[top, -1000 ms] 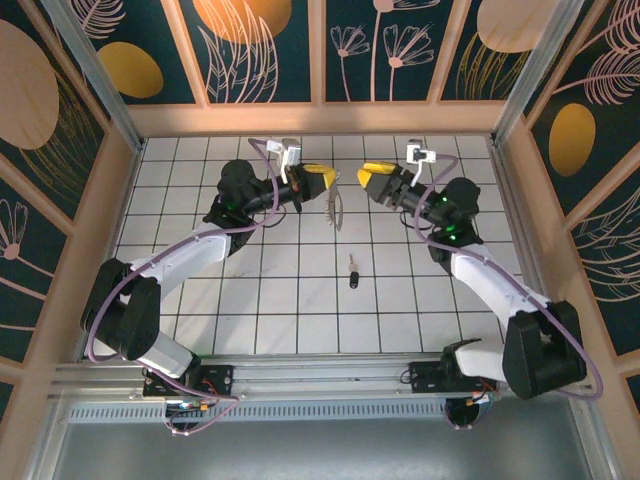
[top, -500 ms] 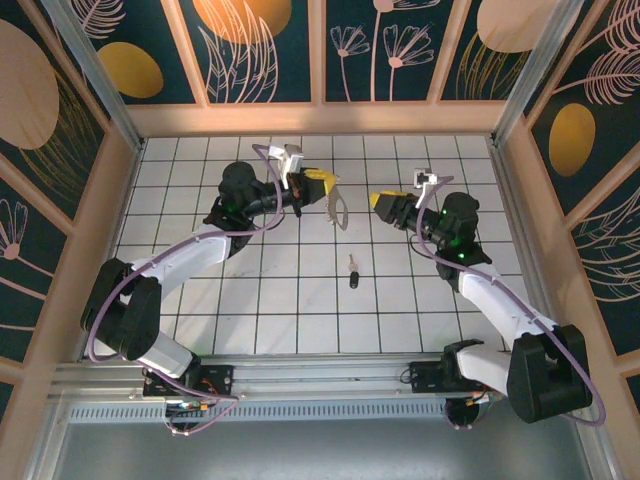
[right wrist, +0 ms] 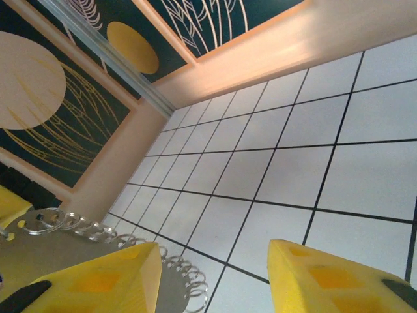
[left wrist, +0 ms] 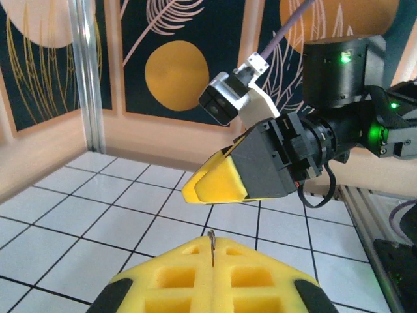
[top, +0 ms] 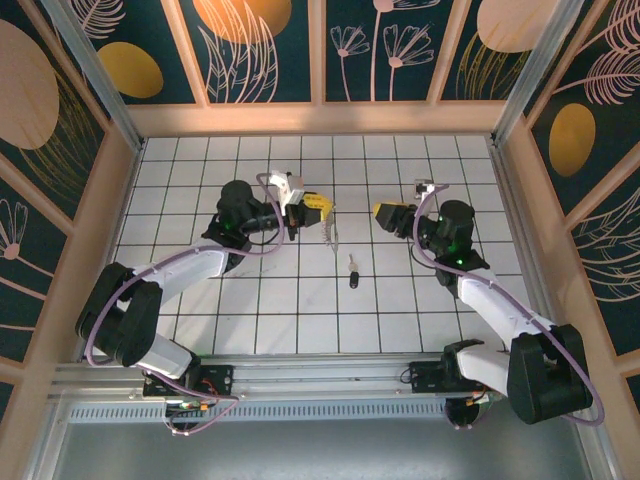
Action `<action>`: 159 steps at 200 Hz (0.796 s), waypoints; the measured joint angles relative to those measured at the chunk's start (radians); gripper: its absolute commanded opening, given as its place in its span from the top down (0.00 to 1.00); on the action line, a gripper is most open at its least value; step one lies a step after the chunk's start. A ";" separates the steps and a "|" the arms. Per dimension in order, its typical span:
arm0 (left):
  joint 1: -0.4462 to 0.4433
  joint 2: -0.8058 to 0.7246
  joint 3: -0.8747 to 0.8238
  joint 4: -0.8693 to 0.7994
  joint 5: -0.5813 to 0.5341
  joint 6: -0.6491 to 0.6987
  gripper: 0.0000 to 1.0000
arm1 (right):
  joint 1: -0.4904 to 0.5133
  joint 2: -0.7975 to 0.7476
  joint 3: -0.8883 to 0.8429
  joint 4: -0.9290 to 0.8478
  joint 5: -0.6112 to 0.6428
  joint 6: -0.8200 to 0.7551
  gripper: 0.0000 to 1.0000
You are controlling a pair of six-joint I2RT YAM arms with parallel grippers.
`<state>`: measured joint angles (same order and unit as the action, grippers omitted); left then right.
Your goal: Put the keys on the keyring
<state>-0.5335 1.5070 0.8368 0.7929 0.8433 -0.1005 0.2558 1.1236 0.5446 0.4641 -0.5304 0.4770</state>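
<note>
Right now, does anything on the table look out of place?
Only mildly: one black-headed key lies alone on the tiles, apart from the keyring, which hangs from the shut left gripper. Nothing looks damaged or spilled.

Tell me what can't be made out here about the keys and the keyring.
- Top view: keyring in the left gripper, too small to tell whether a key hangs on it.
- Top view: key on the tiles, teeth too small to see.
- Left wrist view: yellow fingers hide all but a sliver of the keyring.
- Right wrist view: keyring blurred, partly behind a finger of the right gripper.
</note>
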 measured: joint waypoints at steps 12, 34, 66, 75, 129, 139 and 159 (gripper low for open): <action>0.000 -0.002 -0.005 0.012 0.011 0.030 1.00 | 0.000 0.001 -0.013 0.002 0.012 0.002 0.53; 0.000 -0.018 -0.016 0.026 0.025 0.089 1.00 | 0.000 0.006 -0.040 0.010 0.018 0.008 0.53; 0.000 -0.031 -0.019 0.027 0.053 0.163 1.00 | 0.000 0.035 -0.070 0.027 0.031 0.023 0.53; 0.000 -0.031 -0.019 0.026 0.063 0.177 1.00 | 0.000 0.044 -0.073 0.031 0.034 0.026 0.53; 0.000 -0.026 -0.018 0.027 0.111 0.221 1.00 | 0.000 0.050 -0.085 0.049 0.052 0.021 0.53; 0.000 -0.022 -0.018 0.026 0.119 0.226 1.00 | 0.000 0.050 -0.085 0.049 0.060 0.018 0.53; 0.000 -0.013 -0.018 0.027 0.126 0.236 1.00 | 0.000 0.050 -0.085 0.053 0.067 0.009 0.53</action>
<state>-0.5335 1.4944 0.8192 0.8196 0.9691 0.1352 0.2558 1.1740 0.4591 0.5167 -0.4633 0.4862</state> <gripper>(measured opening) 0.044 0.470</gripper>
